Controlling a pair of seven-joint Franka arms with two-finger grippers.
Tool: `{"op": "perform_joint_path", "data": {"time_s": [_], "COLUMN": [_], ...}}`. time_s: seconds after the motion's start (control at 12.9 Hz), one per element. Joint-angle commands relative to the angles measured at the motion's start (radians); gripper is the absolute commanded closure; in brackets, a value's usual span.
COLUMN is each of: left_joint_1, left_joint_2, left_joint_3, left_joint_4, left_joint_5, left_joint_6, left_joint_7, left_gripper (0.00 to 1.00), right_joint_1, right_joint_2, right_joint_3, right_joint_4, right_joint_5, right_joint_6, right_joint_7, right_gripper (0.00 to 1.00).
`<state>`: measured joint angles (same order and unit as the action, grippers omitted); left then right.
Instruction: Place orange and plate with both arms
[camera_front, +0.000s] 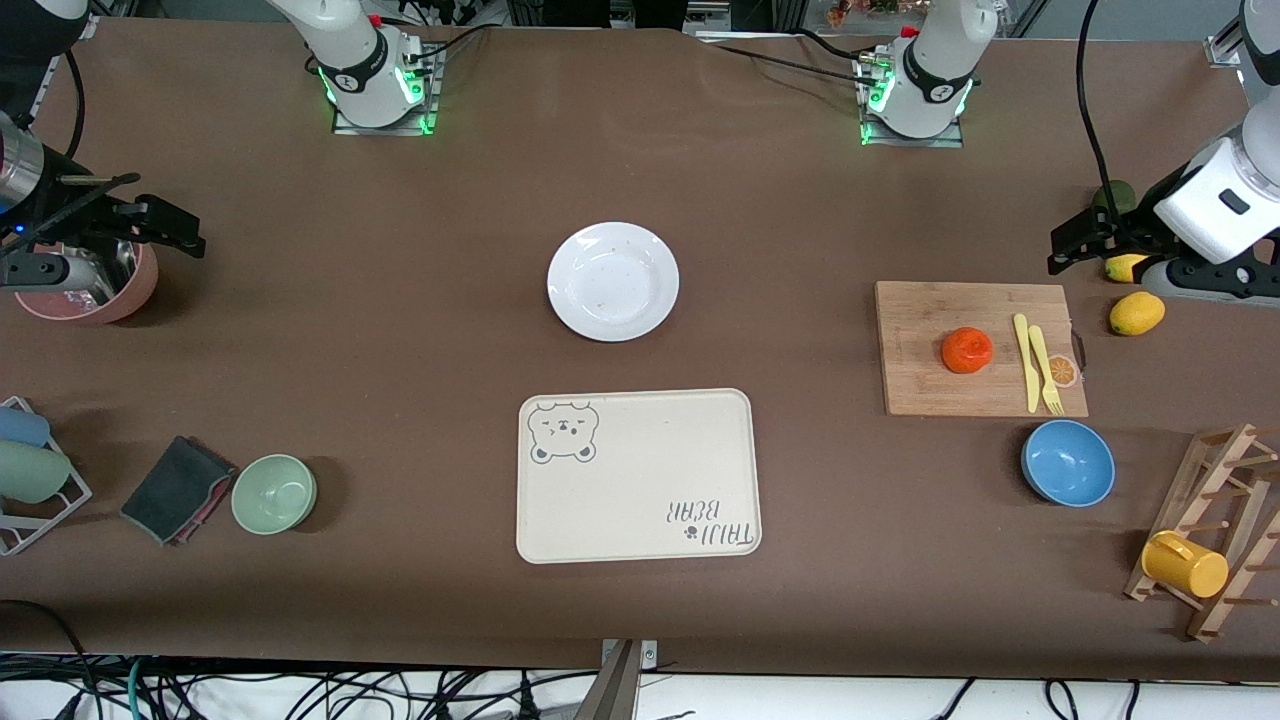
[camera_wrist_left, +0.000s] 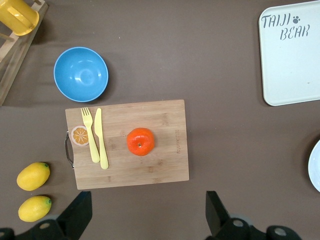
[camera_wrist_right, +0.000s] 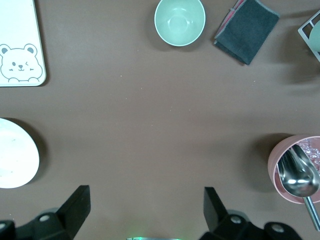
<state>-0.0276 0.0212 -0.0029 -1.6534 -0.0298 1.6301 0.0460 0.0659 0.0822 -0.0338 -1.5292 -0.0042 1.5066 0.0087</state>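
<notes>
Front view, nearest: cream bear-print tray (camera_front: 637, 475) lying closest to the camera at mid-table, bare, likely the landing spot for both task items.
Front view, plate (camera_front: 612, 281): white, flat on the table just farther from the camera than the tray, nothing on it.
Front view, orange (camera_front: 966, 350): resting on the cutting board (camera_front: 980, 348) toward the left arm's end, beside a yellow knife and fork (camera_front: 1038, 362); blue bowl (camera_front: 1067, 462) nearer the camera than the board.
Front view, left gripper (camera_front: 1080, 240): raised over the table edge by the lemons (camera_front: 1136, 313), holding nothing.
Front view, right gripper (camera_front: 165, 225): up over the pink pot (camera_front: 95, 283) at the right arm's end, holding nothing.
Left wrist view: fingers (camera_wrist_left: 77, 214) spread wide and empty; orange (camera_wrist_left: 140, 141) centred on the board below, but the claw must shift toward it before descending.
Right wrist view: fingers (camera_wrist_right: 75, 205) wide apart, empty; plate (camera_wrist_right: 15, 152) only partly in frame, well apart from the claw; green bowl (camera_wrist_right: 179, 21) and dark cloth (camera_wrist_right: 247, 29) also visible.
Judgement: nothing grasped yet; each arm seemingly poised on its own side, orange for the left, plate for the right.
</notes>
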Motion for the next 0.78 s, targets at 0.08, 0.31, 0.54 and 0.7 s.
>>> {"op": "perform_joint_path", "data": {"time_s": [0.08, 0.31, 0.54, 0.7], "left_joint_1": [0.001, 0.001, 0.000, -0.002], "left_joint_2": [0.006, 0.006, 0.006, 0.008], "left_joint_3": [0.000, 0.000, -0.002, -0.002], "left_joint_4": [0.024, 0.024, 0.024, 0.024], "left_joint_5": [0.031, 0.031, 0.031, 0.031], "left_joint_6": [-0.023, -0.023, -0.023, -0.023], "left_joint_7": [-0.003, -0.003, -0.003, -0.003], "left_gripper": [0.00, 0.00, 0.00, 0.00], "right_joint_1": [-0.003, -0.003, -0.003, -0.003], "right_joint_2": [-0.012, -0.013, -0.013, -0.013], "right_joint_3": [0.005, 0.005, 0.002, 0.002], "right_joint_4": [0.009, 0.009, 0.011, 0.011], "right_joint_5": [-0.013, -0.011, -0.010, -0.010], "right_joint_6": [-0.019, -0.020, -0.020, -0.020], "right_joint_7": [0.014, 0.017, 0.019, 0.019], "right_gripper": [0.00, 0.00, 0.00, 0.00]}}
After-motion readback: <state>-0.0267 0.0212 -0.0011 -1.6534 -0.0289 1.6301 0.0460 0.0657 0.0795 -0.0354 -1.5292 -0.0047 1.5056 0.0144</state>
